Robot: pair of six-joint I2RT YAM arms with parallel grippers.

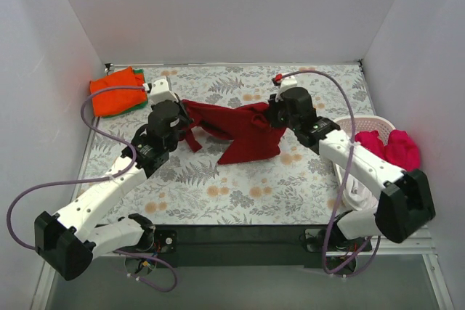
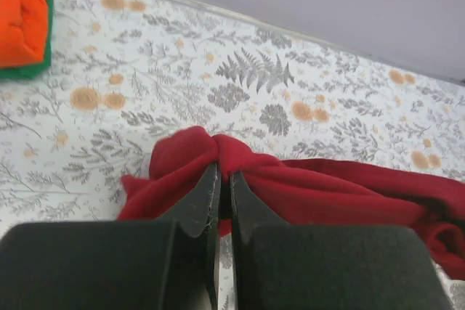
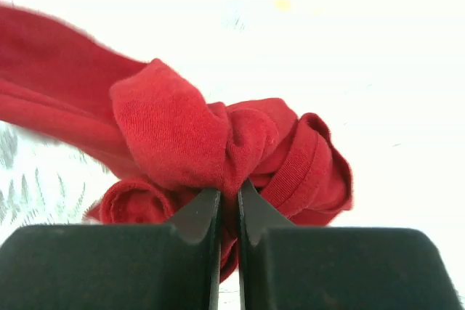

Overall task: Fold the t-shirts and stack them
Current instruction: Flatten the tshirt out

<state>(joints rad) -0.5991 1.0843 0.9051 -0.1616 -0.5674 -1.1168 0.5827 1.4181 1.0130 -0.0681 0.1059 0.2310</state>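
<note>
Jaws clenched: left gripper (image 2: 224, 173), right gripper (image 3: 229, 195) pinch crimson t-shirt (image 1: 247, 139) | long axis left-right

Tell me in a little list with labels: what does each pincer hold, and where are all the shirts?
left pincer: shut on the crimson t-shirt, at its left end
right pincer: shut on the crimson t-shirt, at its right end
crimson t-shirt: bunched, spanning between both pincers, mid-table
orange t-shirt: folded, far left corner, on top of the green t-shirt
pink t-shirt: in the basket on the right
</note>
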